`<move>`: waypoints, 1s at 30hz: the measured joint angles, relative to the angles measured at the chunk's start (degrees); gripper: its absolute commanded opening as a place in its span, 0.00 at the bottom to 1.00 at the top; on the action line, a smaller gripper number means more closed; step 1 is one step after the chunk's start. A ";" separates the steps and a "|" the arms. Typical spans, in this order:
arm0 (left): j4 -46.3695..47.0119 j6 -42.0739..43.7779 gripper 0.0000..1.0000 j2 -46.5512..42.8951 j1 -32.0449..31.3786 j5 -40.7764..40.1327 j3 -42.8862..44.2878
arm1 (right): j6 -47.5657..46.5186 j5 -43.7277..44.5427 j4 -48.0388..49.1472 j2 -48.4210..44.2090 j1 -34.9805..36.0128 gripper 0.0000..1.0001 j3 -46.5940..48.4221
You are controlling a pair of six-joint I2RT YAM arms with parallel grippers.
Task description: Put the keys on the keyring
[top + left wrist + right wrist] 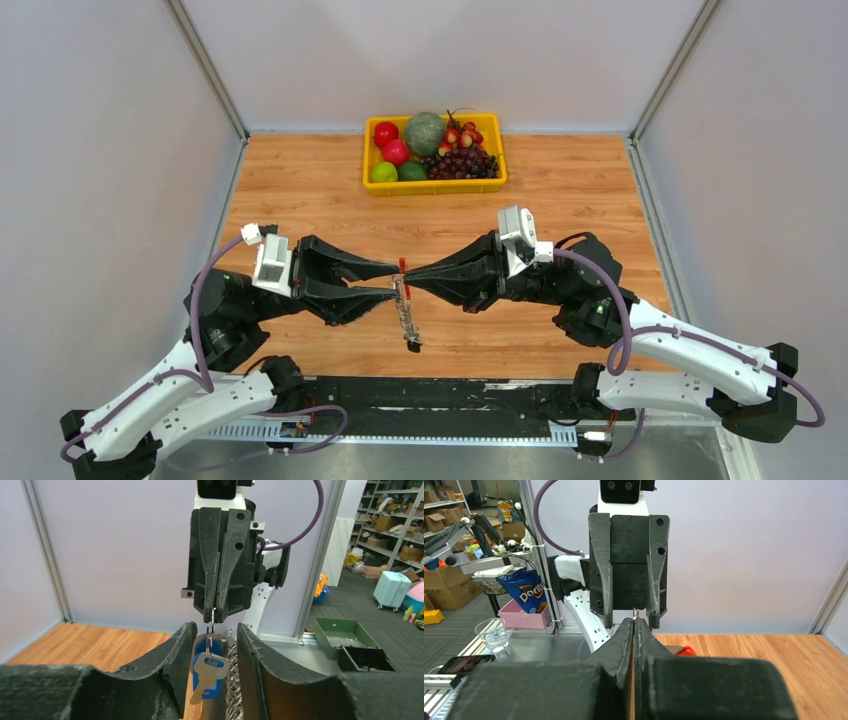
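My right gripper (pixel 408 279) is shut on the thin silver keyring (pixel 212 625) and holds it above the table; the ring also shows at its tips in the right wrist view (pixel 634 613). A silver key with a blue piece behind it hangs from the ring. A red key head (pixel 403 265) shows by the ring, and also in the right wrist view (pixel 684 651). The grey coil-like charm (pixel 234 690) dangles below (pixel 409 330). My left gripper (pixel 391 283) is open, its fingers (pixel 182 647) on either side of the hanging key, not touching it.
A yellow basket (pixel 436 184) of fruit stands at the back middle of the wooden table (pixel 300 190). Grey walls close in the left, right and back. The black rail with both arm bases runs along the near edge (pixel 430 395).
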 measured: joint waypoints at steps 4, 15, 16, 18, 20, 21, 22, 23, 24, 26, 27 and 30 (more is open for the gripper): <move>-0.09 0.15 0.47 -0.79 0.00 -1.20 -0.66 | -0.13 0.00 0.00 -0.15 0.00 0.00 0.00; -0.11 0.35 0.43 -1.49 0.00 -2.29 -0.85 | -0.52 -0.02 0.00 -0.55 0.00 0.00 0.33; -0.07 0.35 0.43 -1.38 0.00 -2.27 -0.85 | -0.57 -0.02 0.00 -0.55 0.00 0.00 0.35; -0.04 0.35 0.43 -1.09 0.00 -2.25 -0.85 | -0.57 -0.02 0.00 -0.55 0.00 0.00 0.37; 0.04 0.35 0.42 -0.74 0.00 -2.25 -0.85 | -0.59 -0.02 0.00 -0.55 0.00 0.00 0.44; 0.04 0.35 0.42 -0.59 0.00 -2.25 -0.85 | -0.59 -0.02 0.00 -0.55 0.00 0.00 0.48; 0.07 0.35 0.41 -0.39 0.00 -2.23 -0.85 | -0.59 -0.04 0.00 -0.55 0.00 0.00 0.55; 0.09 0.33 0.40 -0.26 0.00 -2.23 -0.85 | -0.59 -0.07 0.00 -0.55 0.00 0.00 0.66; 0.09 0.33 0.39 -0.09 0.00 -2.14 -0.85 | -0.59 -0.07 0.00 -0.55 0.00 0.00 0.70; 0.11 0.33 0.39 0.15 0.00 -1.97 -0.85 | -0.61 -0.09 0.00 -0.55 0.00 0.00 0.76; 0.11 0.33 0.39 0.24 0.00 -1.90 -0.85 | -0.61 -0.13 0.00 -0.55 0.00 0.00 0.76; 0.17 0.31 0.39 0.44 0.00 -1.75 -0.85 | -0.63 -0.35 0.00 -0.48 0.00 0.00 0.87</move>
